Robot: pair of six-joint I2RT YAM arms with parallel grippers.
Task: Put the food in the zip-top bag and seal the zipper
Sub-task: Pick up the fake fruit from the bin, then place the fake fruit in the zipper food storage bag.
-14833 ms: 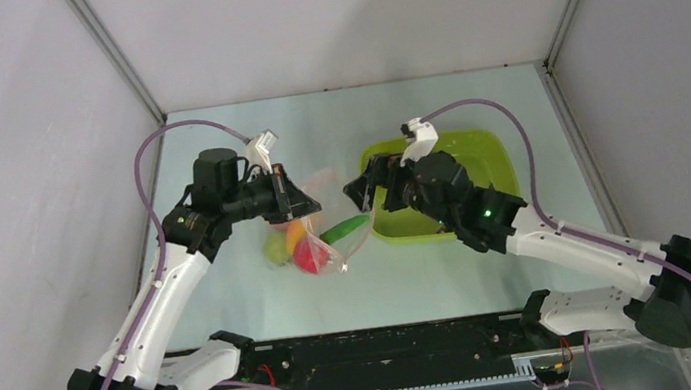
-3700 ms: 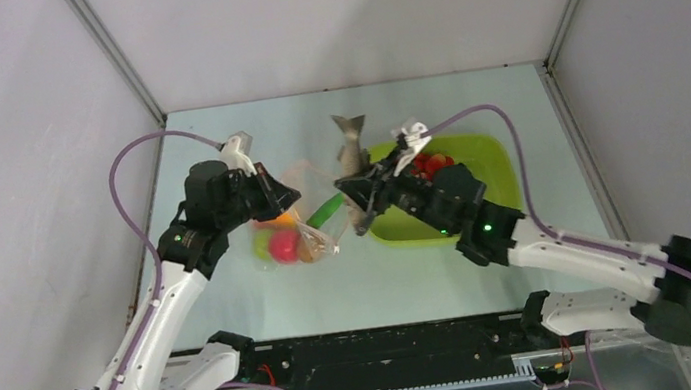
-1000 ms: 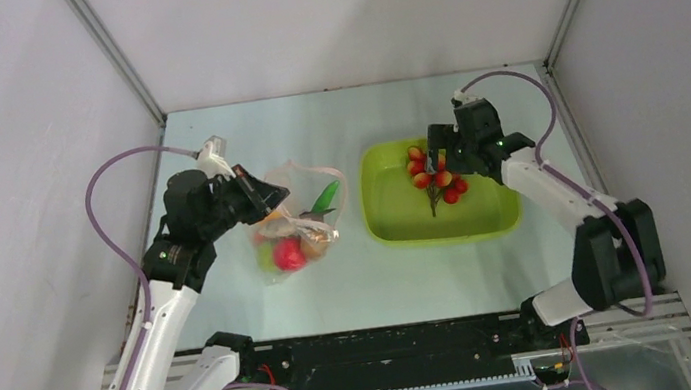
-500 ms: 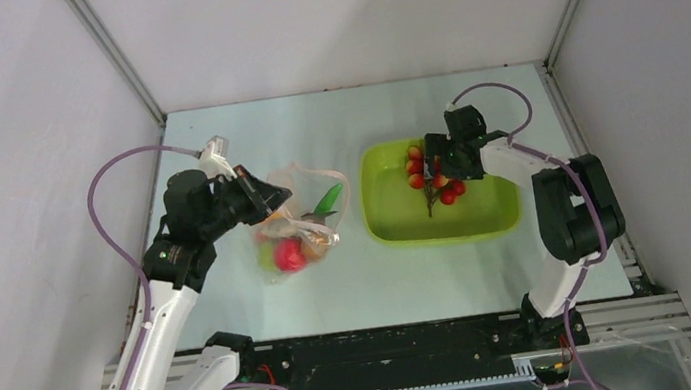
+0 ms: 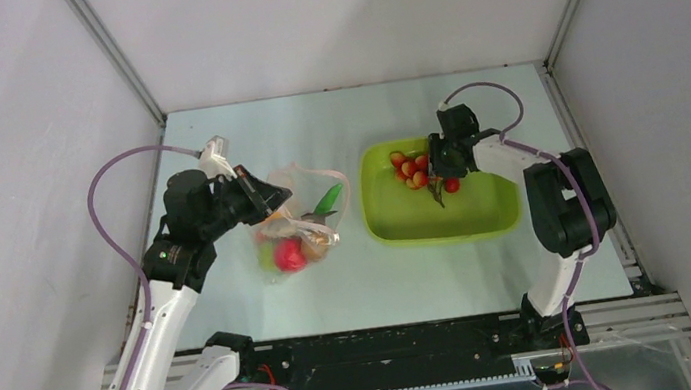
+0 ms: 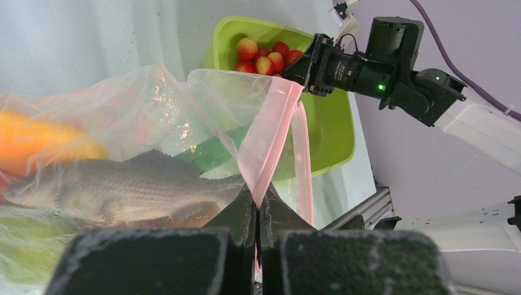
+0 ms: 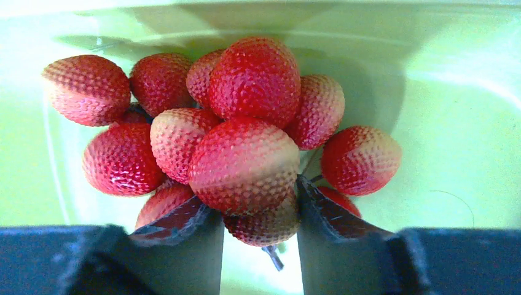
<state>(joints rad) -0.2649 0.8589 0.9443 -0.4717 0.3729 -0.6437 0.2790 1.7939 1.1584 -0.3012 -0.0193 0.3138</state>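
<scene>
The zip-top bag (image 5: 298,229) lies left of centre, clear and crinkly, with its mouth toward the tub. Inside it I see a grey fish (image 6: 123,184), a green pod (image 5: 327,198), a red tomato (image 5: 289,255) and an orange piece (image 6: 43,141). My left gripper (image 5: 266,193) (image 6: 258,210) is shut on the pink zipper (image 6: 270,147), holding that edge up. A bunch of red-pink lychees (image 5: 412,171) (image 7: 246,163) sits in the lime-green tub (image 5: 396,229). My right gripper (image 5: 433,165) (image 7: 258,212) reaches down into the tub, its fingers (image 7: 178,221) pressed against both sides of the bunch's lowest lychees.
The tub (image 6: 332,141) stands just right of the bag, and the lychees in it fill the right wrist view. Grey walls enclose the table on three sides. The black base rail (image 5: 392,350) runs along the near edge.
My right gripper has closed from wide open onto the lychee bunch, which has shifted a little left in the tub. The left arm and bag have not moved.
</scene>
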